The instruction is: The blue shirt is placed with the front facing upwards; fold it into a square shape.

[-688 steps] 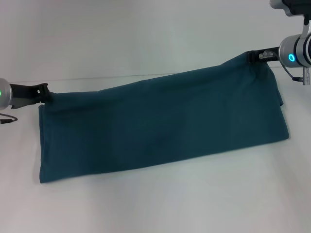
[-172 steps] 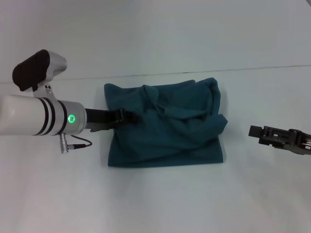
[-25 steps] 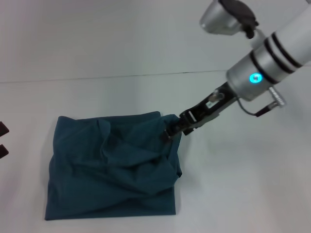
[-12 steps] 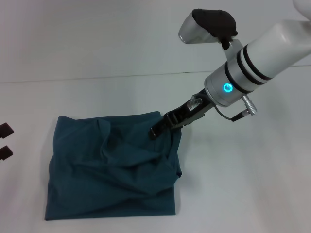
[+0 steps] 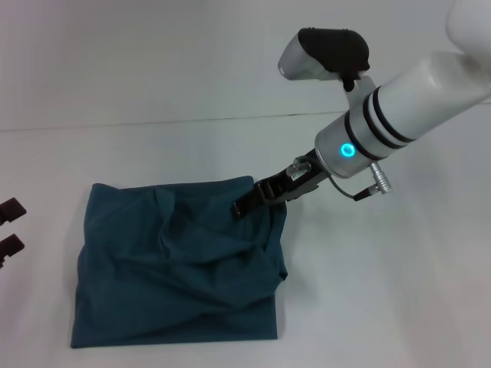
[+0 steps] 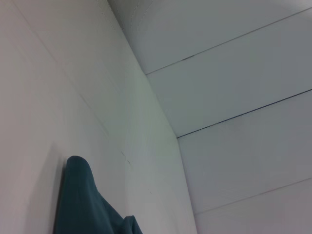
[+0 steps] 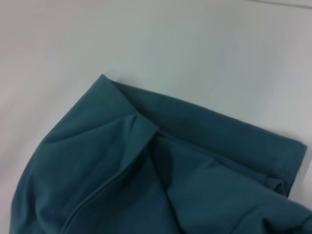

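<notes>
The blue shirt (image 5: 176,261) lies on the white table as a rumpled, roughly square bundle, with no print showing. My right gripper (image 5: 244,206) reaches in from the right and hovers low over the shirt's far right part, its fingers apart and no cloth lifted. The right wrist view looks down on the shirt (image 7: 146,170), with a folded edge and a corner near the table. My left gripper (image 5: 8,227) is at the left edge of the head view, open, clear of the shirt. A bit of the shirt (image 6: 80,204) shows in the left wrist view.
The white table (image 5: 383,291) extends to the right of and in front of the shirt. A white wall (image 5: 153,54) rises behind the table's far edge.
Over the last second my right gripper slid left from the shirt's far right corner to above its top layer. The shirt has stayed put. My left gripper crept slightly into view.
</notes>
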Controlling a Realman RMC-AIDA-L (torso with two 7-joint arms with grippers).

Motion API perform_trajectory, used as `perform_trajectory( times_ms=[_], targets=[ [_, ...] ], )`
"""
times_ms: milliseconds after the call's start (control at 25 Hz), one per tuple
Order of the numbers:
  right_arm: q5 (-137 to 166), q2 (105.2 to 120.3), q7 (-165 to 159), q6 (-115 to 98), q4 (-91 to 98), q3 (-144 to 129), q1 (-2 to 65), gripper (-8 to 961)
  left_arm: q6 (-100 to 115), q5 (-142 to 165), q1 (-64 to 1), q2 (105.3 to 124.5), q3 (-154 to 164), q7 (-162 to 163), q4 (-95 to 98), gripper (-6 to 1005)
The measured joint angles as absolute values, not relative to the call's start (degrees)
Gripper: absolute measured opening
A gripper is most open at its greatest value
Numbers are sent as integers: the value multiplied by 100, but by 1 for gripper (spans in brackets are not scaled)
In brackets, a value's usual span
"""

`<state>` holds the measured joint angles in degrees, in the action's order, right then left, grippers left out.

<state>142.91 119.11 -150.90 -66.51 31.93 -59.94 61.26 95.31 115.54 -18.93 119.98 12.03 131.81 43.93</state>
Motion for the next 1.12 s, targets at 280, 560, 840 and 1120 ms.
perform_trajectory(
  times_ms=[280,560,840,1120],
  targets=[
    [14291,11955,-15134,-6189,2906,-6003,6179,790,9427,11566,-1923,12000,1205,13105,4253,936],
    [14134,11999,-15099,-5598,2616,-6003,6219,788,9337,11565,-1948,12006,1209,13045,4138,936],
    [13726,12001,-14875,-5374,2415,-6003,6207,787,9327,11565,-1951,12006,1213,13036,4130,936],
    [13674,12001,-14903,-5326,2381,-6139,6177,785,9324,11559,-1988,12011,1212,13022,4102,936]
  ],
)
